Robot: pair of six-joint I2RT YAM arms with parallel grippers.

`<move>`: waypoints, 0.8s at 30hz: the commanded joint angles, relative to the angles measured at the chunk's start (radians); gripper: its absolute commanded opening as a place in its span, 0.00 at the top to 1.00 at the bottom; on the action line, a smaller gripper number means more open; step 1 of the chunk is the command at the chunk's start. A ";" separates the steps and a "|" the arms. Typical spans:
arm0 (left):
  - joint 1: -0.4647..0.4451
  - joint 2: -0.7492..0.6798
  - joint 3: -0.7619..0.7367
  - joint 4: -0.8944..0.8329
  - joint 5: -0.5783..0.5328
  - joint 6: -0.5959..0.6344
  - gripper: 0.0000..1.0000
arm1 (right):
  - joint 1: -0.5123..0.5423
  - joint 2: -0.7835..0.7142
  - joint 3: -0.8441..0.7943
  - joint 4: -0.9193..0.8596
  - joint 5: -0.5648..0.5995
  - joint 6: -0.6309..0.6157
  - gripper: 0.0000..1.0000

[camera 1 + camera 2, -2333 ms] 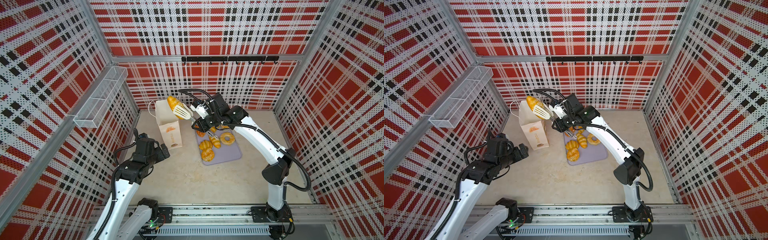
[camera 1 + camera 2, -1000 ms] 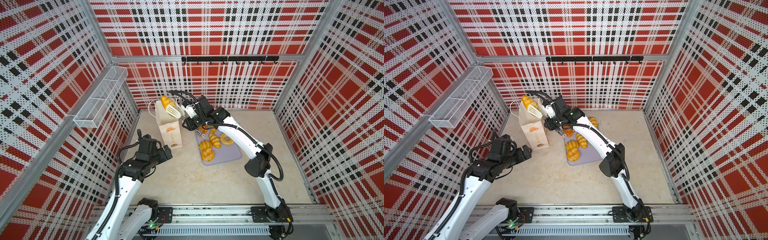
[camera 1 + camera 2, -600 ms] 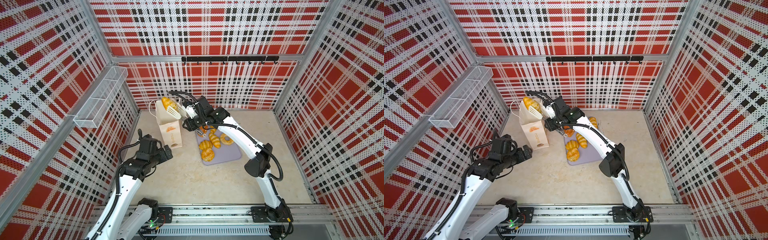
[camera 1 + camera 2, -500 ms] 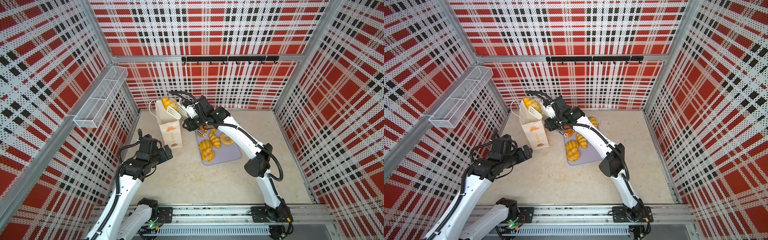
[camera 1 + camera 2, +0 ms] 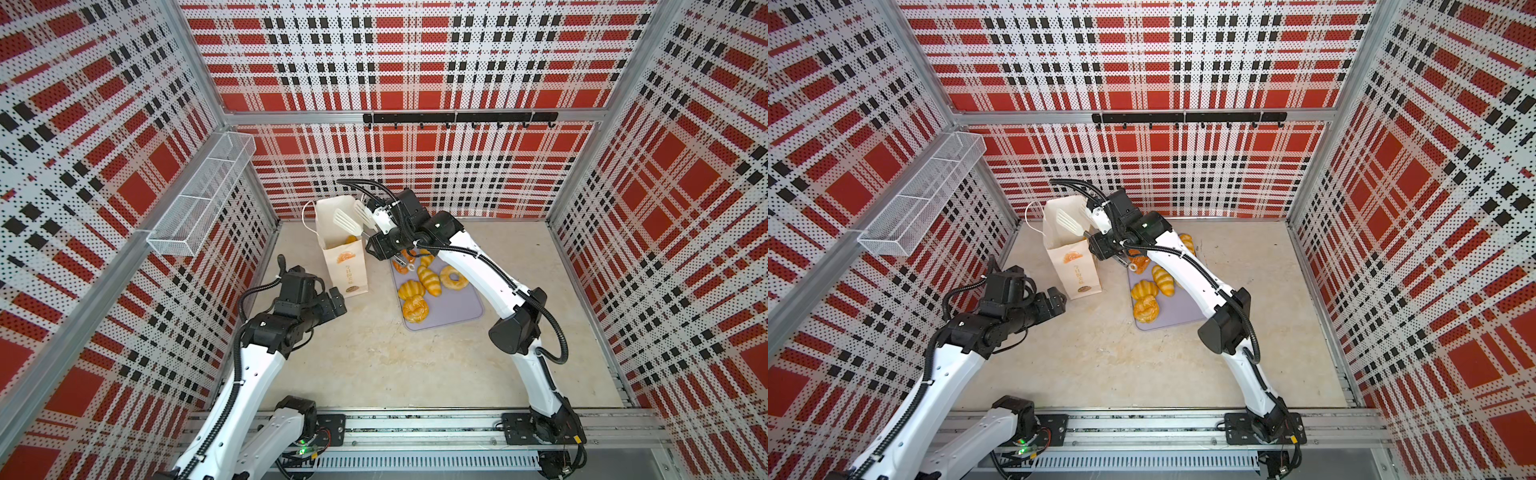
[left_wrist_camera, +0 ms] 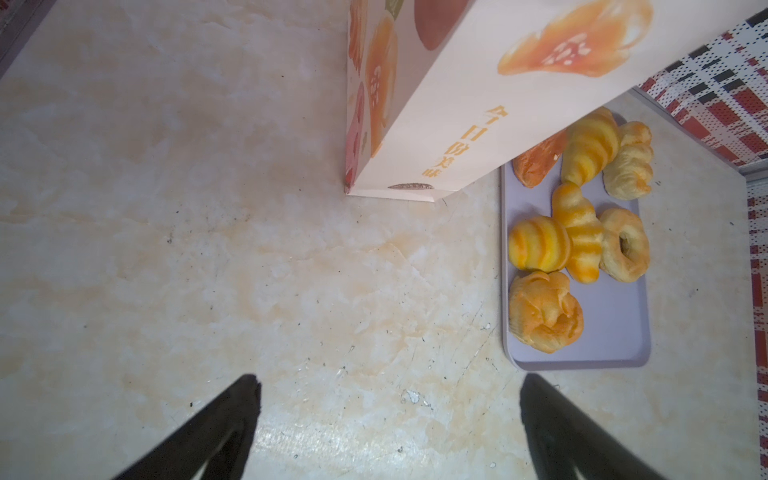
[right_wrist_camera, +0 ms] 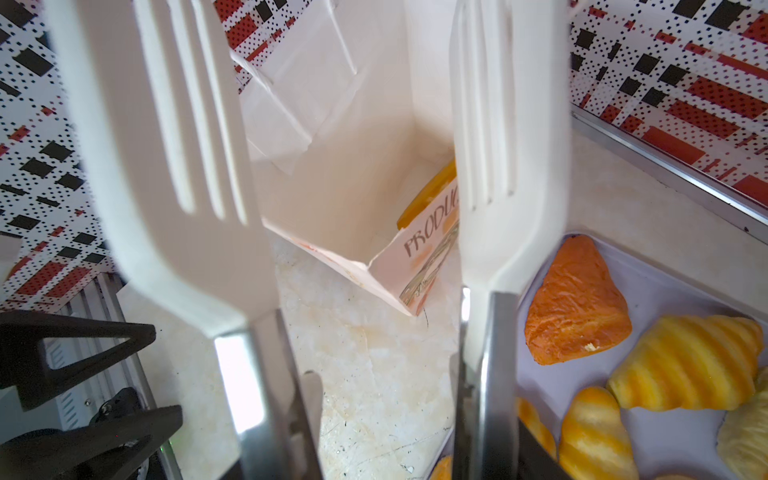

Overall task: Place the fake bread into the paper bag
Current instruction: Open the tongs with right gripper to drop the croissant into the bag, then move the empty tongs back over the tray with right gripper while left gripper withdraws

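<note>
In a top view the right claw [image 5: 381, 232] clamps tongs [image 5: 348, 221], blades spread over the paper bag [image 5: 345, 266] ahead of it, seemingly to drop the pastry [image 5: 351, 240] lying inside. Left wrist view: the left claw [image 6: 389, 380] gapes wide and empty, bag ahead. Right wrist view: pastry beyond the blades, other fake bread [image 7: 577, 303] beside them on the tray [image 7: 665, 282].

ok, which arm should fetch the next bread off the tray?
Right. The right gripper holds the tongs, their blades apart over the paper bag, next to the tray of fake bread. The left gripper is open and empty over bare table by the bag's base.
</note>
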State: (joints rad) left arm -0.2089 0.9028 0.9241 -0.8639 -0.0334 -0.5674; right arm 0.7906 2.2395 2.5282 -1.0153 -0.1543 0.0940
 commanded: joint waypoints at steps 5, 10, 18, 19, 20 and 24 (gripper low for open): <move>0.020 0.021 0.028 0.045 0.012 0.040 0.01 | -0.012 -0.127 -0.031 -0.016 0.049 -0.060 0.44; 0.029 0.041 0.027 0.054 0.016 0.057 0.01 | -0.017 -0.235 -0.186 -0.033 0.115 -0.073 0.44; -0.087 -0.021 -0.062 0.088 -0.113 -0.038 0.01 | -0.017 -0.471 -0.572 0.051 0.188 -0.024 0.44; -0.087 -0.030 -0.073 0.094 -0.117 -0.050 0.01 | -0.017 -0.499 -0.618 0.059 0.196 -0.021 0.44; -0.122 -0.036 -0.085 0.095 -0.123 -0.063 0.01 | -0.017 -0.527 -0.665 0.063 0.205 -0.019 0.44; -0.179 -0.038 -0.126 0.100 -0.163 -0.092 0.01 | -0.016 -0.618 -0.821 0.071 0.237 -0.015 0.42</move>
State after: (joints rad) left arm -0.3538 0.8703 0.8211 -0.7906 -0.1310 -0.6140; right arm 0.7746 1.6863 1.7733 -1.0126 0.0383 0.0689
